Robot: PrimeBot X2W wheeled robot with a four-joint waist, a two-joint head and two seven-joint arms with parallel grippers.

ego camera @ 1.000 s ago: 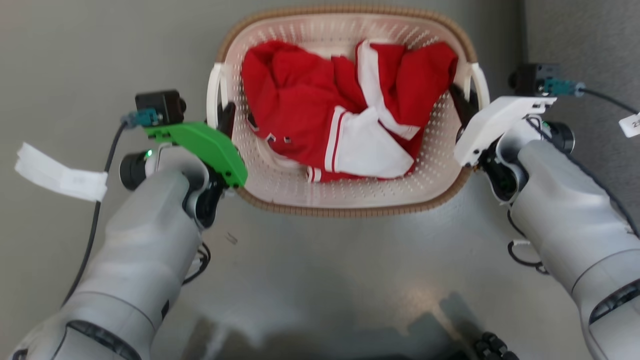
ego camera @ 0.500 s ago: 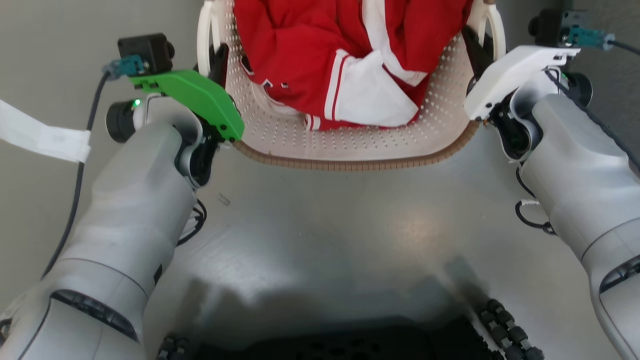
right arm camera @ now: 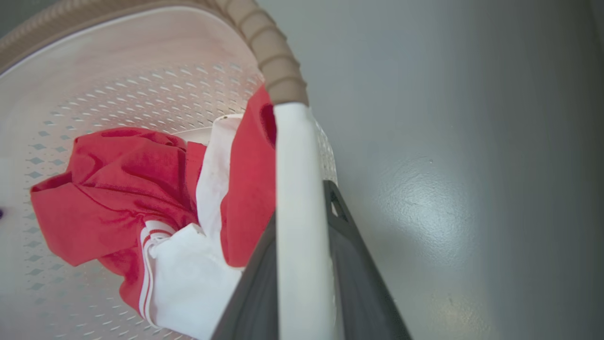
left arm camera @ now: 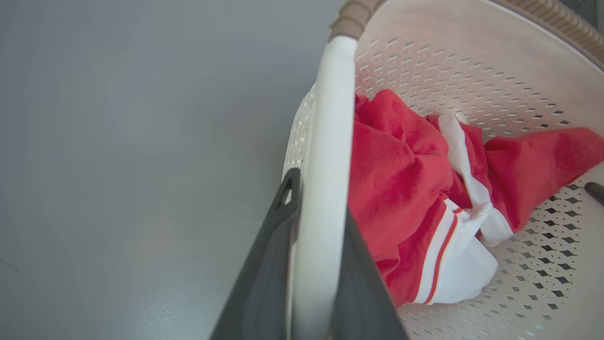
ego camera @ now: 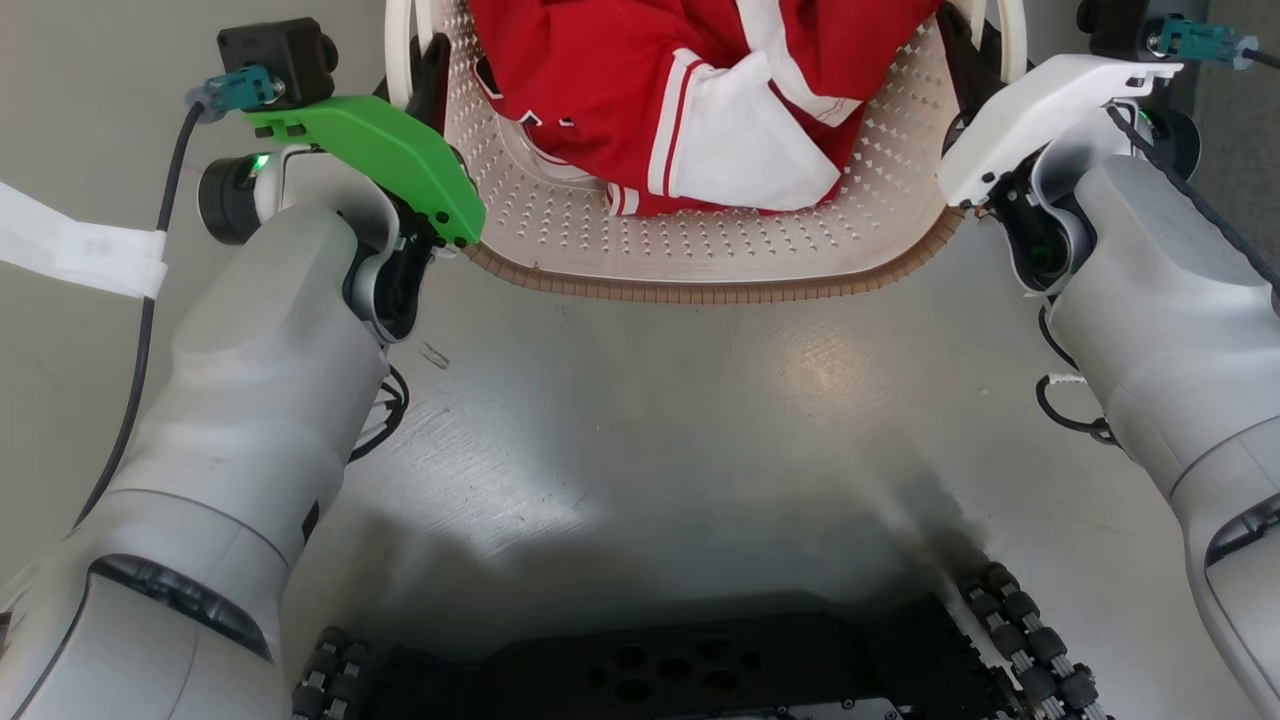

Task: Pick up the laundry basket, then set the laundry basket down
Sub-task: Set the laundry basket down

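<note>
The laundry basket (ego camera: 700, 290), cream perforated plastic with a brown woven-look rim, lies at the top of the head view over the grey floor. It holds a crumpled red and white garment (ego camera: 690, 90). My left gripper (ego camera: 430, 70) is shut on the basket's white left handle (left arm camera: 330, 118), one dark finger on each side of it. On the opposite side, my right gripper (ego camera: 955, 45) is shut on the white right handle (right arm camera: 292, 151). The far half of the basket is cut off by the head view's top edge. I cannot tell whether its bottom touches the floor.
A white paper strip (ego camera: 70, 250) hangs from the left arm's cable at the left edge. My black wheeled base (ego camera: 700, 670) fills the bottom edge, across open floor from the basket. Smooth grey floor (ego camera: 700, 430) spreads around the basket on its left, right and near sides.
The head camera has moved: basket and both grippers now sit higher in its view and look larger, and the black base has come into sight. Both grips on the handles are unchanged.
</note>
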